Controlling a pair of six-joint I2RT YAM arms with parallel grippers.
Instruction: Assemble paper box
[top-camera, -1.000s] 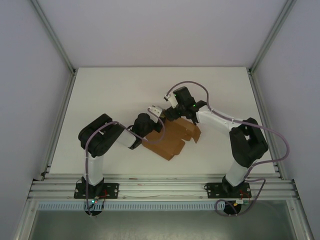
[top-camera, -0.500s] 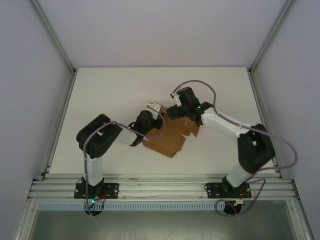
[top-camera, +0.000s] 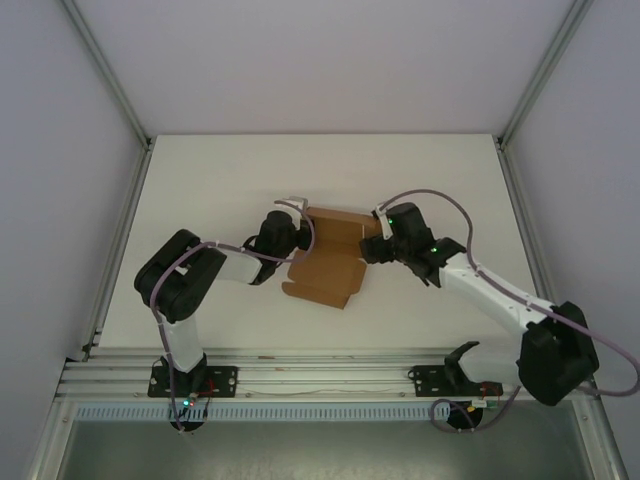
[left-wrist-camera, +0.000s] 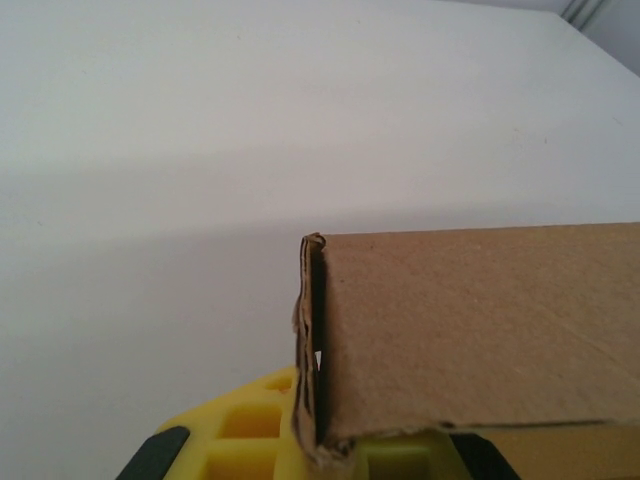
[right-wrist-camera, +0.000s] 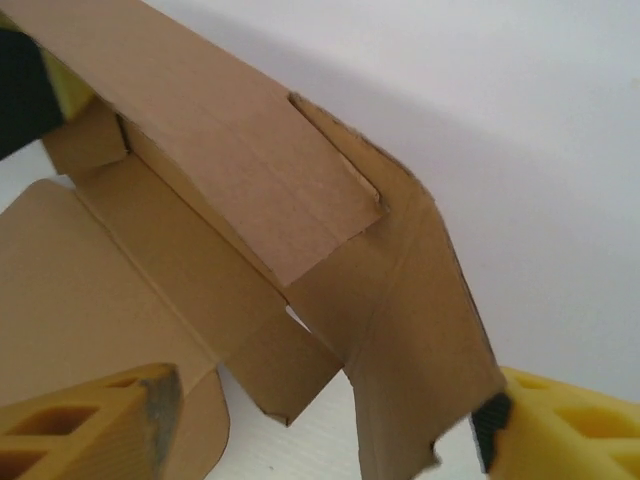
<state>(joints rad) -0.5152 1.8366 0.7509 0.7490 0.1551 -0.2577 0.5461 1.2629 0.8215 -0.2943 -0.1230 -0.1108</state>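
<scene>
The paper box (top-camera: 322, 268) is a brown cardboard sheet, partly folded, lying mid-table. My left gripper (top-camera: 297, 208) is at its far left corner. In the left wrist view the yellow fingers (left-wrist-camera: 250, 430) are shut on the end of an upright cardboard wall (left-wrist-camera: 470, 330). My right gripper (top-camera: 372, 240) is at the box's right end. Its jaws (right-wrist-camera: 325, 405) are open, standing wide on either side of a raised side flap (right-wrist-camera: 420, 350). The right fingertip (right-wrist-camera: 540, 425) touches that flap's edge. The left gripper's finger (right-wrist-camera: 25, 85) shows at the wall's far end.
White table (top-camera: 220, 180) with grey side walls and aluminium frame posts (top-camera: 110, 90). A metal rail (top-camera: 320, 375) runs along the near edge by the arm bases. The right arm's cable (top-camera: 440, 200) loops above its wrist.
The right gripper swung from behind the box round to its right end. The left gripper moved back and left with the wall in its grip, and the box turned with it.
</scene>
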